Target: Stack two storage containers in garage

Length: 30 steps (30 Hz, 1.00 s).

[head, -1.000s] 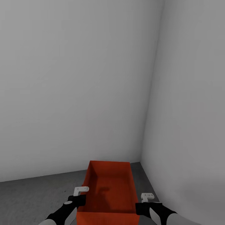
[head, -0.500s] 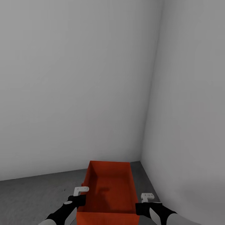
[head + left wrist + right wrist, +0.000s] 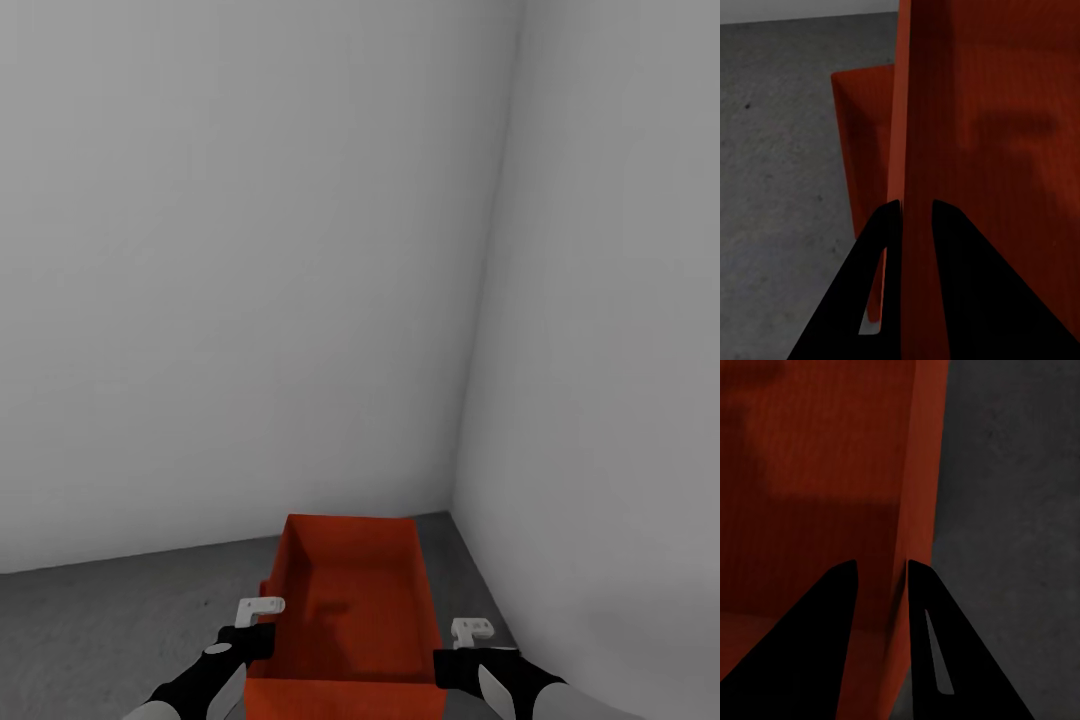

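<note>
My left gripper and right gripper each pinch a side wall of the orange-red ribbed plastic bin, hemmed into the pale grey corner; I have backed slightly away from the corner with it since before.

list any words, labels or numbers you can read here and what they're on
None. The orange bin has plain ribbed walls with no label, the grey walls and floor are bare, and the left gripper and right gripper carry no markings.
</note>
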{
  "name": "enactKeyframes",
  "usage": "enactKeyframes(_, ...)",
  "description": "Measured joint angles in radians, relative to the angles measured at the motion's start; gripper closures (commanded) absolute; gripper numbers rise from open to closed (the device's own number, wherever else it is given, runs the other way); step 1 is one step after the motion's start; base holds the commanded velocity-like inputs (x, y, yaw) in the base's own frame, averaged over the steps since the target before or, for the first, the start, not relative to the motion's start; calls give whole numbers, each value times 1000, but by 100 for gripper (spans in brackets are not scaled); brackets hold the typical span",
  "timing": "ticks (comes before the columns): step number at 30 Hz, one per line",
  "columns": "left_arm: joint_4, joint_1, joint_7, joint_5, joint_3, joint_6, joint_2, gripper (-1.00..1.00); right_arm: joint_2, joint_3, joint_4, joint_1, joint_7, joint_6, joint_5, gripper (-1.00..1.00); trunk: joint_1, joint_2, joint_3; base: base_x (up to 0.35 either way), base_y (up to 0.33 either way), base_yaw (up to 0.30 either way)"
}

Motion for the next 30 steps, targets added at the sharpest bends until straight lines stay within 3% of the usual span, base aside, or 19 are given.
enactKeyframes(30, 0, 0, 0, 0, 0, 0, 0, 100, 0, 0, 0, 0, 0, 0, 0, 100, 115, -210, -94, 0, 0, 0)
